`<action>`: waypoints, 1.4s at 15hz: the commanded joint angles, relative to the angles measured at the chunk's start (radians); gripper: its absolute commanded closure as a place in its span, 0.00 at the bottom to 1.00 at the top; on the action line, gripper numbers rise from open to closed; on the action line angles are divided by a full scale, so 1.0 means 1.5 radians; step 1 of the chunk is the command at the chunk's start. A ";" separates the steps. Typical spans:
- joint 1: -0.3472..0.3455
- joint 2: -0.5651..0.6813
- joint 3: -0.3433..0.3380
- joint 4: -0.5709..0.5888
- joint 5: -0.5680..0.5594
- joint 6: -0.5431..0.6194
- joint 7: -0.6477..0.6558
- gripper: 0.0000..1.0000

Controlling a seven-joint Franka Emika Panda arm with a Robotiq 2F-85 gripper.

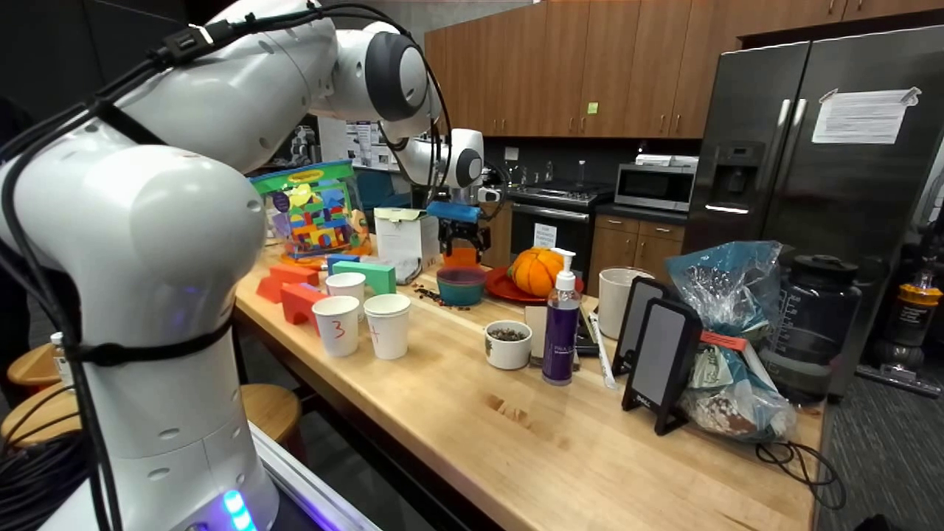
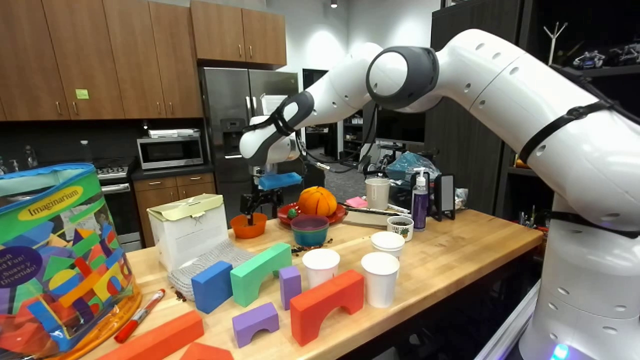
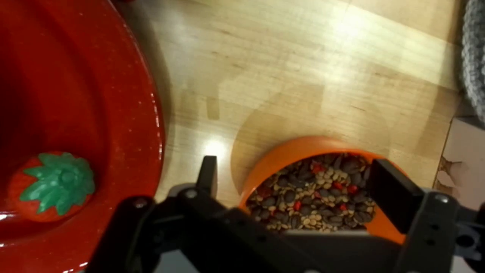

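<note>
See gripper (image 3: 293, 167) spread wide, grasping nothing, low in wrist view; hanging at orange bowl (image 3: 288, 154), lower center-right there, filled with dark and tan seed-like bits (image 3: 310, 210); with left-of-frame finger (image 3: 206, 172) outside rim and right-of-frame finger (image 3: 394, 197) across the contents; can't say if touching; also see red plate (image 3: 130, 144) filling left side, bearing green-capped strawberry shape (image 3: 62, 182); grey knit cloth (image 3: 475, 57) at upper right; in an exterior view, find same bowl left of center on wooden desk (image 2: 445, 257), between white box (image 2: 197, 232) at left and red plate with orange pumpkin (image 2: 316, 201) at right; nested teal and purple bowls (image 2: 308, 237) near center.
</note>
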 commanded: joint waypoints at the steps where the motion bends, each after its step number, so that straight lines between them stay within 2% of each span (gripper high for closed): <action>1: -0.002 0.014 0.000 0.028 0.013 0.009 0.005 0.00; 6: -0.002 0.016 -0.001 0.035 0.016 0.026 0.016 0.00; 18: -0.007 0.057 -0.004 0.091 0.019 0.012 0.032 0.00; 19: -0.007 0.061 -0.004 0.096 0.018 0.010 0.032 0.04; 20: -0.008 0.064 -0.004 0.100 0.019 0.008 0.032 0.21; 21: -0.008 0.066 -0.004 0.105 0.019 0.007 0.032 0.29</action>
